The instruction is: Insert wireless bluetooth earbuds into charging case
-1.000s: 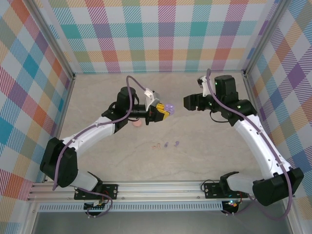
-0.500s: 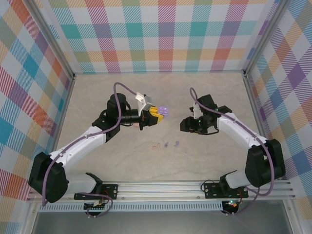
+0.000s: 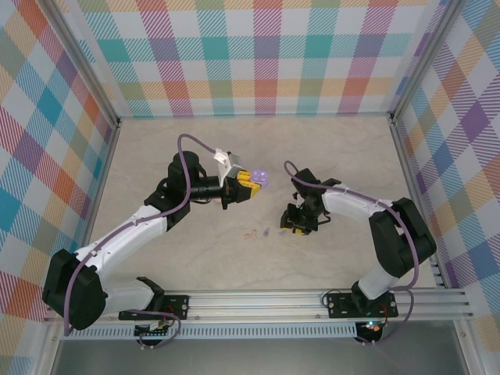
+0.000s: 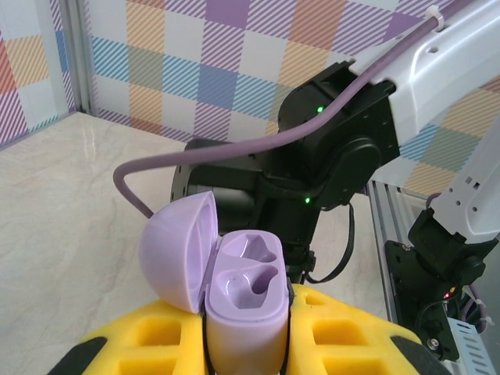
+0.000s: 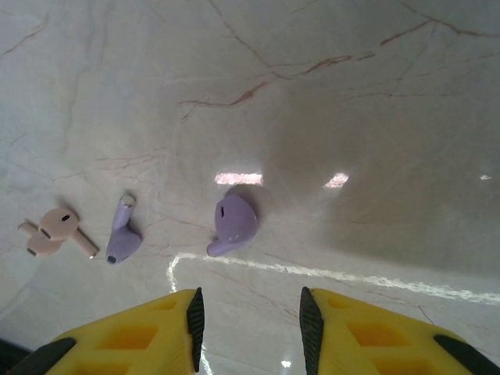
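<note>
- Pickup of the nearest lilac earbud [image 5: 234, 223] is judged to be the step in hand. The right gripper [image 5: 250, 308] is poised over the desk [image 5: 375, 117], jaws parted wide and nothing held, with that earbud lying just ahead of the gap.
- Well apart from that earbud and raised off the desk, the charging case [image 4: 244, 312] is clamped in the left gripper [image 3: 248, 182]. Its lid is flipped back and both moulded wells are seen empty.
- A clean grasp would be helped by centring the jaws on the earbud's rounded body rather than its stem. The closing should be gentle, since so small and smooth a shell could be squeezed out sideways.
- Just beside that earbud lies a second lilac earbud [image 5: 121, 238], with the pink pair [image 5: 55, 232] beyond it, so a narrow approach is advised to leave the neighbour undisturbed.
- The right gripper's fingertips are cut off at the lower edge of the wrist view, and their height above the desk cannot be told.
- From above, the earbuds are reduced to specks. Whether the pink pair touch each other cannot be made out.
</note>
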